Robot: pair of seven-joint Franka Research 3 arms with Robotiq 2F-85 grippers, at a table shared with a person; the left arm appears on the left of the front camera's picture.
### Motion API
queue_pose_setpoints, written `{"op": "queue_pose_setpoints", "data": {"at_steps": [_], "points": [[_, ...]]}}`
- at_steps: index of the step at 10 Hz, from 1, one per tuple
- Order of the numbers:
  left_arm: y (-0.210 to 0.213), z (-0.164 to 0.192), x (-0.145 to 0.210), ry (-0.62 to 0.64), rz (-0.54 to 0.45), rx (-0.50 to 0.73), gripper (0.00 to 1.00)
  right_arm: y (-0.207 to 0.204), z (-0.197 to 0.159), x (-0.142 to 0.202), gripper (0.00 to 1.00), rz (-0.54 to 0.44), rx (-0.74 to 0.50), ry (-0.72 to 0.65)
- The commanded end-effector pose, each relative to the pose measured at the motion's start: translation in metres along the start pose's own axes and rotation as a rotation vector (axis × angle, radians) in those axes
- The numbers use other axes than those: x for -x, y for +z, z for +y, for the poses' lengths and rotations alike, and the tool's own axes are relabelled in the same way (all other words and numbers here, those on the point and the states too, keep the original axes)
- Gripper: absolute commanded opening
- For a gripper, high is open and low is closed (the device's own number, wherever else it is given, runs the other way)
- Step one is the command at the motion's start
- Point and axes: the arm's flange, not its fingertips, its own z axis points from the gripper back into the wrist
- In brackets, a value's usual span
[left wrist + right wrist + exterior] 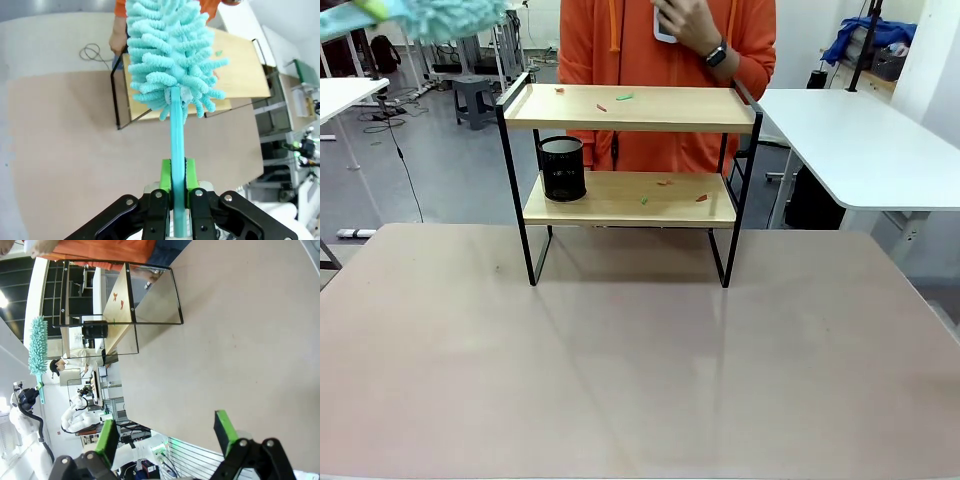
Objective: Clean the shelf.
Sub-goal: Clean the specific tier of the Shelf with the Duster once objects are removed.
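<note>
With left pincer (pixel 178 172), grips a teal duster (pixel 170 55) by its thin flat handle, squeezed between both green pads. Carries the fluffy head straight out ahead of the fingertips, high above the shelf (pixel 240 70) and clear of it, touching neither board. Seen from the front, hangs that head up beyond the shelf's left end, well above the top board.

With right pincer (pixel 167 435), holds nothing: pads spread wide apart, hovering over the table (pixel 240 340). Looks along the tabletop to the shelf, far ahead of these fingers and well apart from them, standing on its black legs near the table's far edge.

On the lower board, at the end toward the left pincer's side: a black mesh cup (pixel 562 168), upright. Farther along that board, toward the right pincer's side: small scraps (pixel 702 197), red, orange and green, loose on the wood. More of the same on the top board, three at least, on the half toward the left pincer.

Just beyond the shelf from both pincers: a person (pixel 590 50) in orange, one hand (pixel 692 28) raised with a phone (pixel 661 28), a watch at that wrist.
</note>
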Motion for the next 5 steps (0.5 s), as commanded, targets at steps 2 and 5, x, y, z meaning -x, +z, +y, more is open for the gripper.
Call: {"op": "queue_pose_setpoints", "data": {"at_steps": [2, 5], "points": [[-0.046, -0.038, -0.004, -0.023, 0.011, -0.114, 0.12, -0.001, 0.001, -0.002, 1.00, -0.011, -0.023, 0.025], [-0.096, -0.059, 0.003, -0.113, 0.039, -0.221, 0.12, -0.001, 0.001, -0.002, 1.00, -0.011, -0.023, 0.025]]}}
